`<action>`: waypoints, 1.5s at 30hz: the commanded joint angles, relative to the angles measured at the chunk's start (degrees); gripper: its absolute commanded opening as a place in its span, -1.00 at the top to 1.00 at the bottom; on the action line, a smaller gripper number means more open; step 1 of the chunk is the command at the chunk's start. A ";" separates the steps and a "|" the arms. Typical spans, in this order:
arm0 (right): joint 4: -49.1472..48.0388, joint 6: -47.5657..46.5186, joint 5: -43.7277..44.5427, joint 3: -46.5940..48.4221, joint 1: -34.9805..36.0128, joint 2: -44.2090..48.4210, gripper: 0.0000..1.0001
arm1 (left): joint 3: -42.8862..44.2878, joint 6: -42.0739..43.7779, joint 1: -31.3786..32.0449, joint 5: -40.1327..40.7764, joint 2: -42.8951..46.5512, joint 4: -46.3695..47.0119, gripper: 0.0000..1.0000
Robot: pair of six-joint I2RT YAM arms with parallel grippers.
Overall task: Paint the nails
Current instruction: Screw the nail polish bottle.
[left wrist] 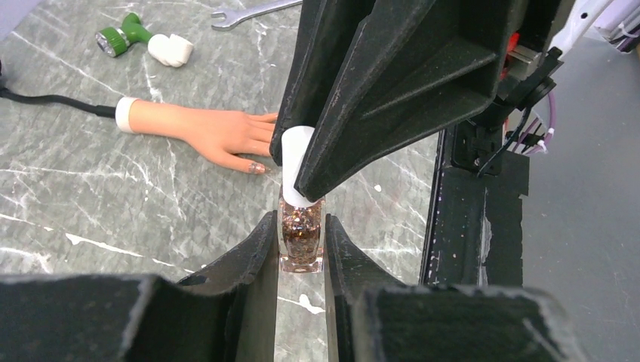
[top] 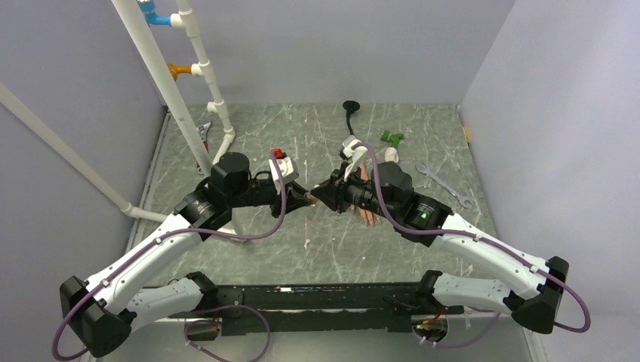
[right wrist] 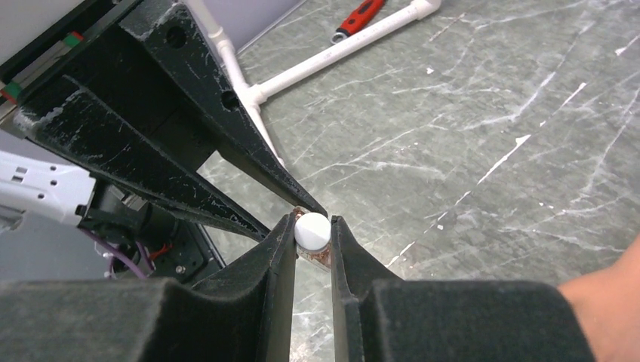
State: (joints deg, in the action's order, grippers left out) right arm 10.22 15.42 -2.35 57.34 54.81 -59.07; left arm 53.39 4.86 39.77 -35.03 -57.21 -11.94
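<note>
My left gripper [left wrist: 300,226] is shut on a small glass bottle [left wrist: 300,240] of brown glitter polish, held above the table. My right gripper [right wrist: 312,226] is shut on the bottle's white cap [right wrist: 312,229], which sits on the bottle. In the top view the two grippers meet tip to tip, left gripper [top: 306,197] and right gripper [top: 321,194]. The peach mannequin hand [left wrist: 204,132] lies flat on the table to the right of the bottle, with a white cuff. One of its nails [left wrist: 256,168] shows glittery polish; the other nails are hidden behind my right gripper.
A green-and-white fitting [left wrist: 143,41] and a wrench [left wrist: 249,11] lie beyond the hand. A black cable [left wrist: 45,99] runs to the cuff. A white PVC pipe frame [top: 189,90] stands at the back left, with a red-handled tool [right wrist: 361,16] near it.
</note>
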 commanded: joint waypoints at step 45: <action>9.97 -18.82 -14.62 3.60 4.78 11.07 -0.71 | 1.59 -0.37 0.15 -6.23 1.49 6.19 1.00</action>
State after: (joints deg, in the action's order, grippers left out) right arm 18.98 4.51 -9.96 61.12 59.51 -48.86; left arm 53.39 3.81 39.99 -36.80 -56.73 -8.93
